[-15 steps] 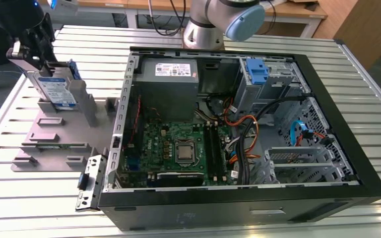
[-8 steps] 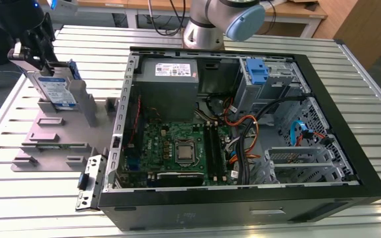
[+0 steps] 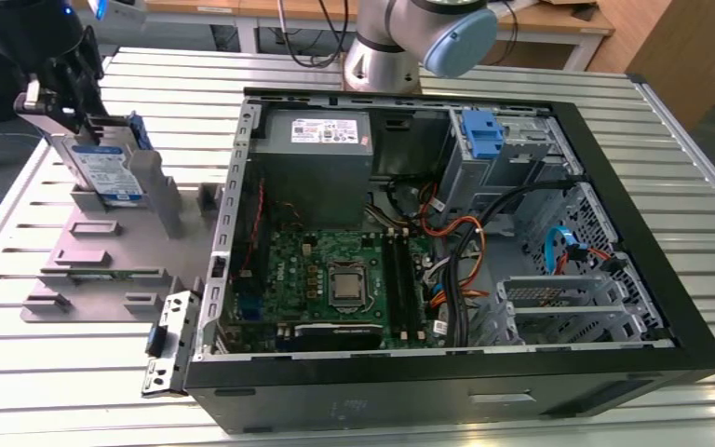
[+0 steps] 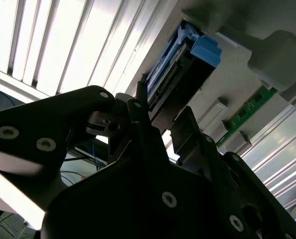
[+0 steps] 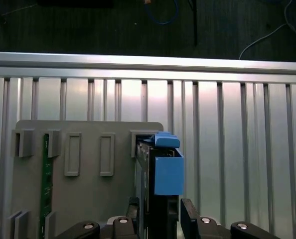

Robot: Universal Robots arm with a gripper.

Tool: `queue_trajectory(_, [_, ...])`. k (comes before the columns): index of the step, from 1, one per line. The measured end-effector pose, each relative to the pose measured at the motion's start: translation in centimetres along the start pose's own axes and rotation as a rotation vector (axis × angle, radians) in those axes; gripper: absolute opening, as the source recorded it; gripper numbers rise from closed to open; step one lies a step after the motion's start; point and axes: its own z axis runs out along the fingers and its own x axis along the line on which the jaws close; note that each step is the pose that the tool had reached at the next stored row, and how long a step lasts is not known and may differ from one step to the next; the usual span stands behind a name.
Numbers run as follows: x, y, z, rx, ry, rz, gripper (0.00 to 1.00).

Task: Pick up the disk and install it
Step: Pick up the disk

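Observation:
The disk (image 3: 103,168), a silver drive in a blue carrier, stands on edge in a slot of the grey fixture plate (image 3: 122,251) at the exterior view's left. My gripper (image 3: 85,121) comes down on its top end. Both wrist views show the disk (image 5: 167,174) (image 4: 188,55) between the two black fingers, which press close against its two faces, so the gripper (image 5: 160,214) (image 4: 163,124) is shut on it. The disk's lower end still sits at the fixture.
An open computer case (image 3: 246,233) lies to the exterior view's right, with a grey power-supply box (image 3: 314,140), motherboard (image 3: 332,279) and a blue bracket (image 3: 484,135) by the drive bay. A green memory stick (image 5: 47,174) lies in the fixture. The arm's base (image 3: 389,47) stands behind the case.

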Motion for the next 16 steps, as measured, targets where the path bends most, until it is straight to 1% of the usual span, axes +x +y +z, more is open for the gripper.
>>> queue_trajectory(8, [0.03,-0.02,0.36,0.0004,0.0003,0.000,0.45])
queue_trajectory(16, [0.03,-0.02,0.35,0.0002,0.0006,0.000,0.45])
